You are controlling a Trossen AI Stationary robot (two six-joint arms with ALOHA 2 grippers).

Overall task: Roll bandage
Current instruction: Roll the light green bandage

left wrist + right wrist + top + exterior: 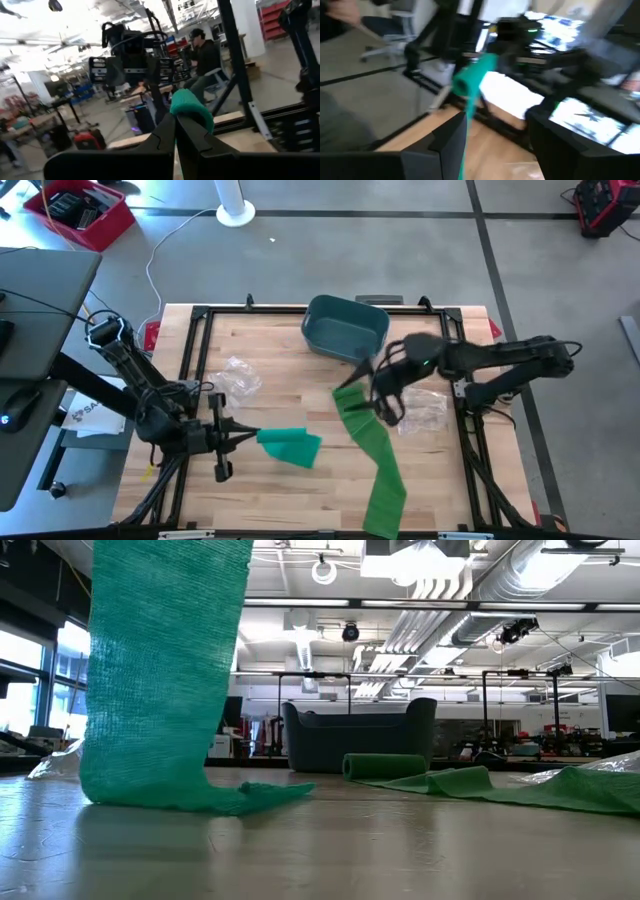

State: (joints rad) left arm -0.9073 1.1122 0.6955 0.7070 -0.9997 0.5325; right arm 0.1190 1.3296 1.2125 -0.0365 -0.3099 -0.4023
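You are mid-roll. Your left gripper (248,439) is clamped tight on one end of the green bandage (372,448), holding that end (290,446) lifted off the desk (280,360). The rest hangs down to the desk. A separate, darker green bandage lies as a flat strip running toward the desk's near edge, with a small rolled part (385,766) in front of the blue bin (345,328). Your right gripper (385,390) hovers over the strip's upper end, fingers spread wide and holding nothing. Next, I judge you need that gripper to take the teal roll held by your left gripper. In the high view that roll is in plain sight, but the right wrist view is smeared.
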